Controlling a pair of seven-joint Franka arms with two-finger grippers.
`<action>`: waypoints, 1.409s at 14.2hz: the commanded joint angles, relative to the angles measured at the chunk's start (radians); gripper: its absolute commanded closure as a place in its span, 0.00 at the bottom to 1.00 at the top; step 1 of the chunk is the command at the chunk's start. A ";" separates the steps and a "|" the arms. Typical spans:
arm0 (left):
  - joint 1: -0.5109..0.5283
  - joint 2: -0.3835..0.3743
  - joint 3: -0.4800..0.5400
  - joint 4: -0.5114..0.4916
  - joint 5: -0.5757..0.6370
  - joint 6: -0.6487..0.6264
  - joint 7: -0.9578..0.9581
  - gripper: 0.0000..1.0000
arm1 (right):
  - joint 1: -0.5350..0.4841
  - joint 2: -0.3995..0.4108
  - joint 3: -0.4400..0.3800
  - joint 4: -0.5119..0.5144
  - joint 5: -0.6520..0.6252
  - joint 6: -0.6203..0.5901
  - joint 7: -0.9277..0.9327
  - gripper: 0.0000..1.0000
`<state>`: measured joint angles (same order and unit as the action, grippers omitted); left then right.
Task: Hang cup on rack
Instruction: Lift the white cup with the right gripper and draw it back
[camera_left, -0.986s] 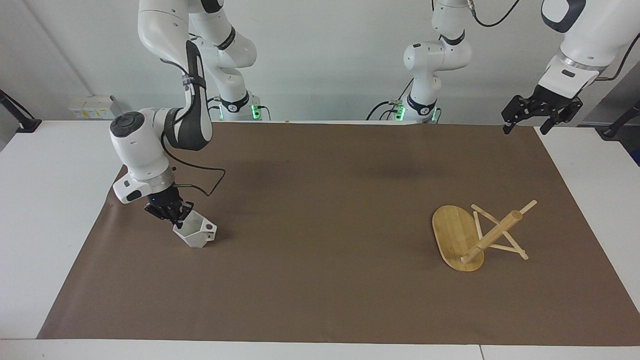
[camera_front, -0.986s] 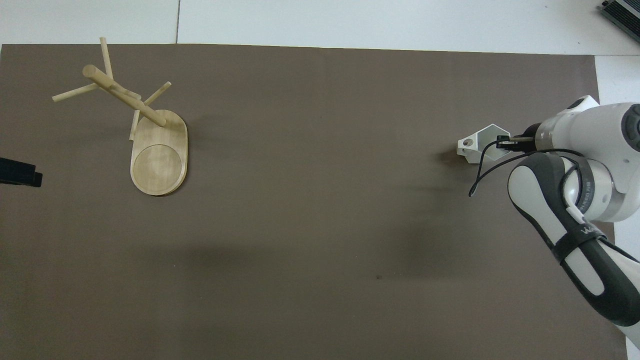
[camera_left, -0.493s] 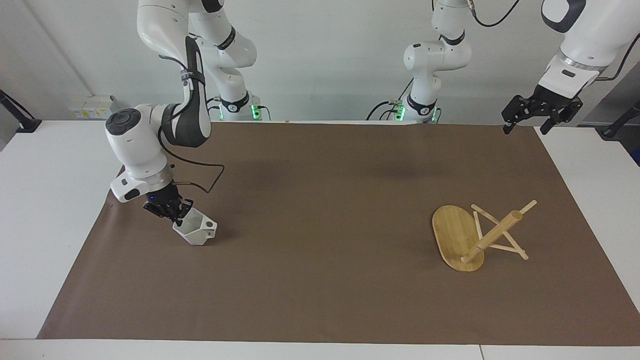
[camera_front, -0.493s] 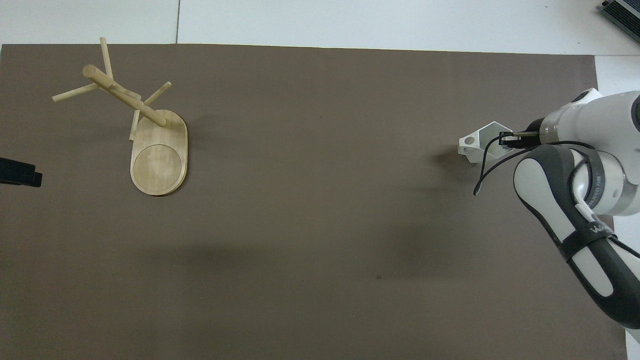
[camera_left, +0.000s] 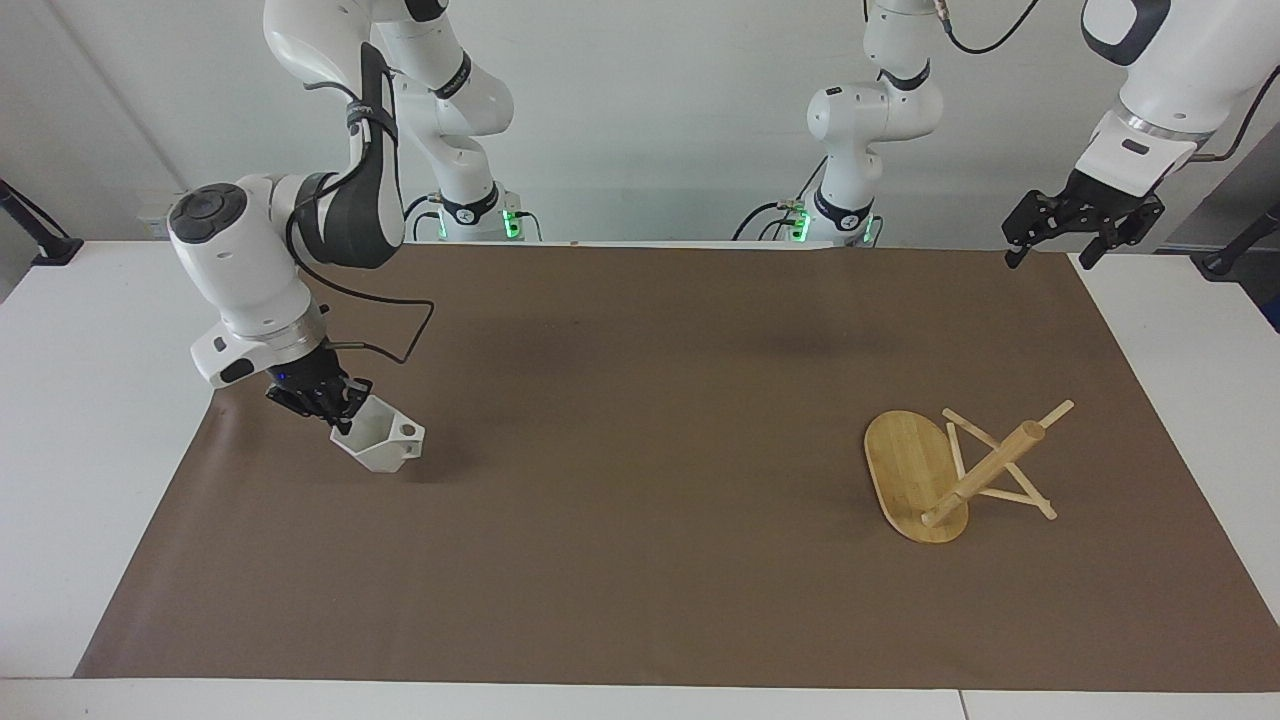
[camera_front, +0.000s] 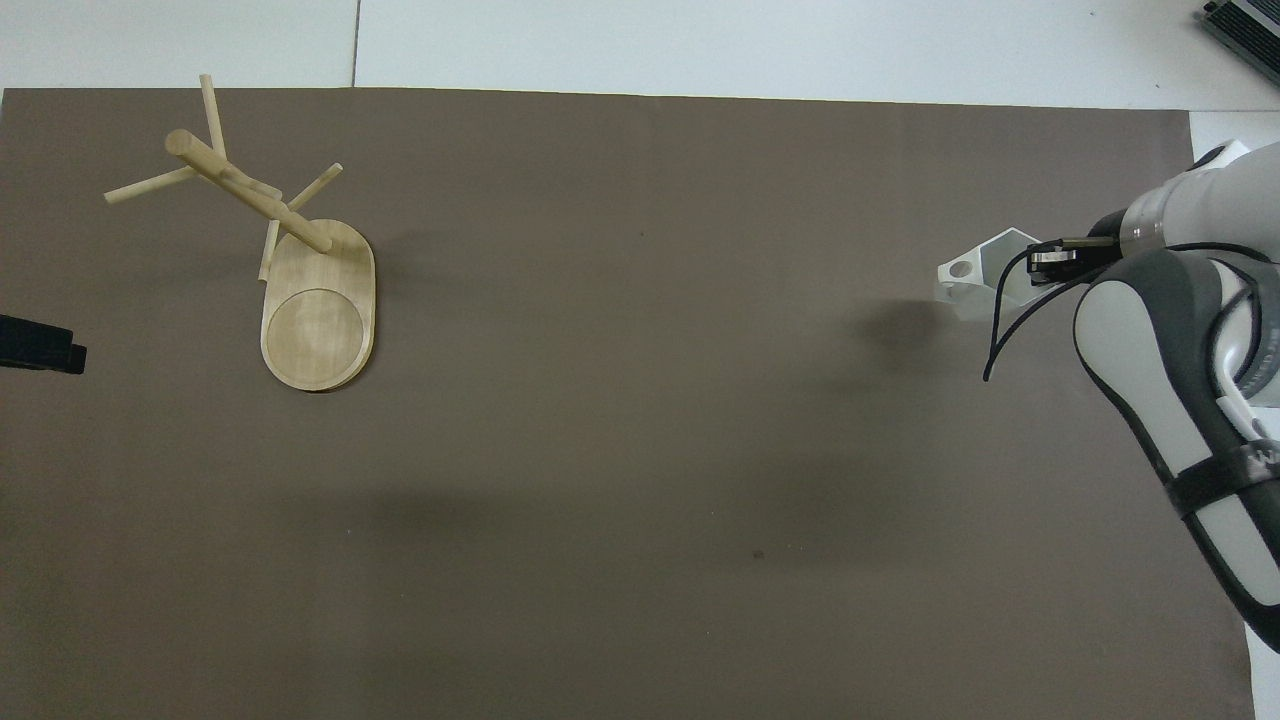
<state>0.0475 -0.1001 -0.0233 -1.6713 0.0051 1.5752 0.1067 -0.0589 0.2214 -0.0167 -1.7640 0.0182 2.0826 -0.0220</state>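
Observation:
The cup (camera_left: 383, 444) is a small white faceted mug, tilted, with its handle pointing toward the middle of the table. My right gripper (camera_left: 334, 405) is shut on its rim and holds it a little above the brown paper at the right arm's end. In the overhead view the cup (camera_front: 975, 285) sits beside the right gripper (camera_front: 1045, 262), with its shadow apart from it on the paper. The bamboo rack (camera_left: 915, 475) stands upright at the left arm's end, its post and pegs rising off the oval base (camera_front: 320, 320). My left gripper (camera_left: 1085, 228) waits open, raised over the paper's corner.
Brown paper (camera_left: 640, 560) covers the table, with white tabletop (camera_left: 70, 420) at both ends. The left gripper's tip (camera_front: 40, 345) shows at the edge of the overhead view, nearer to the robots than the rack.
My right gripper has risen with the cup. The cup has come off the paper. The left arm and the rack have not moved.

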 joint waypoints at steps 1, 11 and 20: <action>-0.003 -0.023 -0.001 -0.024 0.010 0.017 -0.010 0.00 | -0.006 -0.010 -0.003 0.064 0.002 -0.094 -0.007 1.00; -0.005 -0.024 -0.003 -0.030 0.010 0.037 -0.028 0.00 | -0.006 -0.085 -0.006 0.213 0.000 -0.378 -0.004 1.00; -0.005 -0.021 -0.006 -0.025 0.010 0.042 -0.032 0.00 | -0.013 -0.172 -0.006 0.284 0.005 -0.565 -0.006 1.00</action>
<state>0.0472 -0.1003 -0.0274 -1.6716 0.0051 1.5945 0.0924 -0.0609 0.0793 -0.0272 -1.4819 0.0182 1.5485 -0.0220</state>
